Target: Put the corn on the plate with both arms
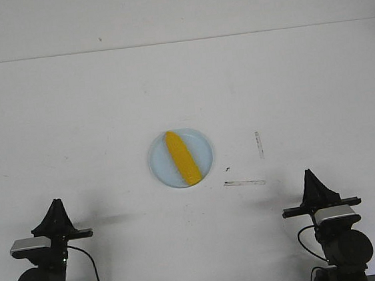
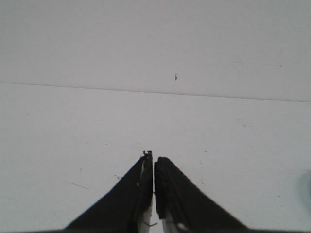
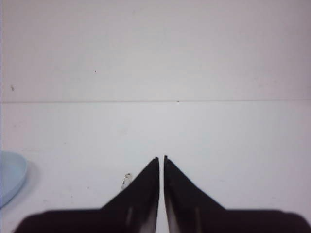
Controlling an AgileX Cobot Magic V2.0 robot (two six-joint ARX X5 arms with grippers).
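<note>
The yellow corn (image 1: 181, 157) lies diagonally inside the pale blue plate (image 1: 158, 158) at the middle of the white table, its tapered tip toward the far side. My left gripper (image 1: 55, 207) rests near the front left, far from the plate, its fingers (image 2: 141, 187) shut with nothing between them. At the front right my right gripper (image 1: 309, 176) is likewise shut and empty, fingers (image 3: 146, 187) together. An edge of the plate (image 3: 9, 177) shows in the right wrist view. The corn does not show in either wrist view.
Two strips of worn tape (image 1: 244, 183) (image 1: 259, 144) mark the table right of the plate. A bit of tape (image 3: 126, 180) shows beside the right fingers. The table's far edge (image 1: 177, 42) meets a white wall.
</note>
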